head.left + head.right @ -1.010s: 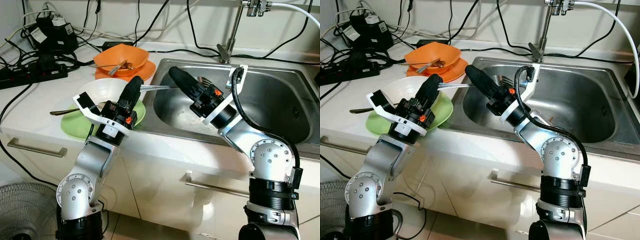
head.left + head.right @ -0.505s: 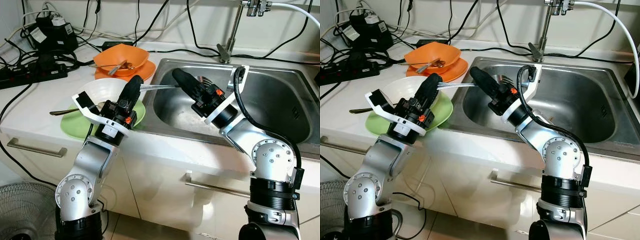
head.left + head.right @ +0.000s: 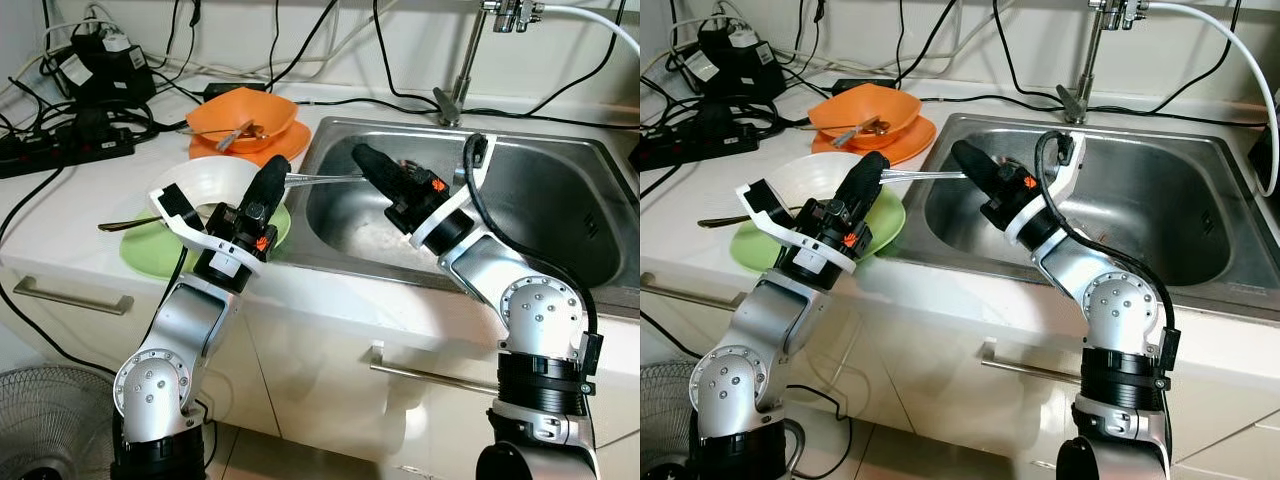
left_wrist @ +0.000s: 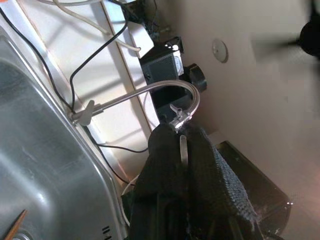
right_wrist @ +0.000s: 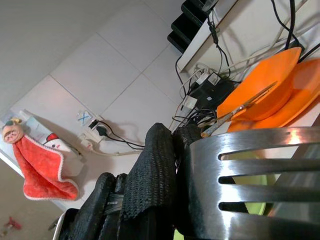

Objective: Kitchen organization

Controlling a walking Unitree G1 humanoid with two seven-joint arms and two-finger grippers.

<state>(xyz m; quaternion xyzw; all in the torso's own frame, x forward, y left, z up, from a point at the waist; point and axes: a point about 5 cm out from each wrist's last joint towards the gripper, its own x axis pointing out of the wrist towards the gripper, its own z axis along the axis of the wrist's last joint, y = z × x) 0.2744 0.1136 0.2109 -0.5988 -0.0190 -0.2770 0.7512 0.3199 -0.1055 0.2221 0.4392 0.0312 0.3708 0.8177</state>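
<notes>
left pincer (image 3: 272, 172) clamped on fork (image 3: 325, 179) handle, over sink (image 3: 560, 190) edge | right pincer (image 3: 365, 160) closed on its neck | risk: both pulling apart, fork slips, drops into sink

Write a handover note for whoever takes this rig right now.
Left gripper: shut on the handle of a fork, held out over the sink's edge.
Right gripper: at the fork's neck, over the sink; its grip is unclear.
Things: white bowl on a green plate beside the sink; orange bowl on an orange plate behind, with cutlery in it.
Done: fork lifted and brought to the sink.
Left: fork is not yet down; bowls, plates and remaining cutlery are on the counter.
</notes>
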